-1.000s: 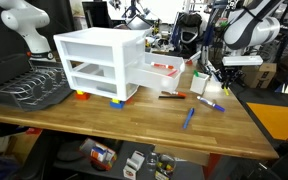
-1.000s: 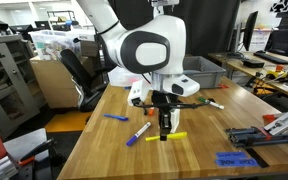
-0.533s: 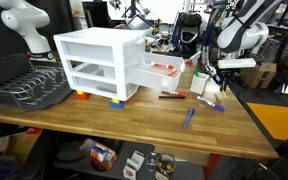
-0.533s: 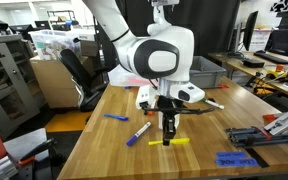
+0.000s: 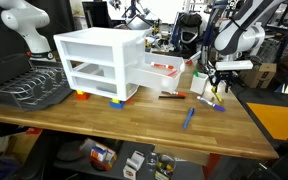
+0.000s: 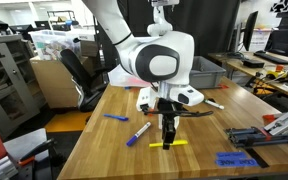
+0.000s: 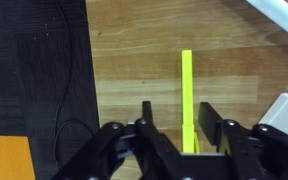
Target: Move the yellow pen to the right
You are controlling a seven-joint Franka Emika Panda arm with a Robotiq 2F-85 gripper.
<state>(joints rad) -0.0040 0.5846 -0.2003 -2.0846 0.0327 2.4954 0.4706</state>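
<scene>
Since a second ago, arm (image 6: 152,62) has come down and opened its jaws at the yellow pen (image 6: 168,144); end effector (image 7: 188,135) straddles it, jaws apart, not pinching. Rise straight up, nudging nothing.

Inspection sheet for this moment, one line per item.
Surface: wooden table, black mat at one edge.
Job's things: yellow pen lying flat on the table.
Clutter: purple marker, blue pen, white drawer unit, dish rack.
Grippers: hand open, low, straddling the yellow pen with gaps on both sides.
Cables: thin dark cable beside the mat.
Surroundings: office chair, crowded lab benches.
</scene>
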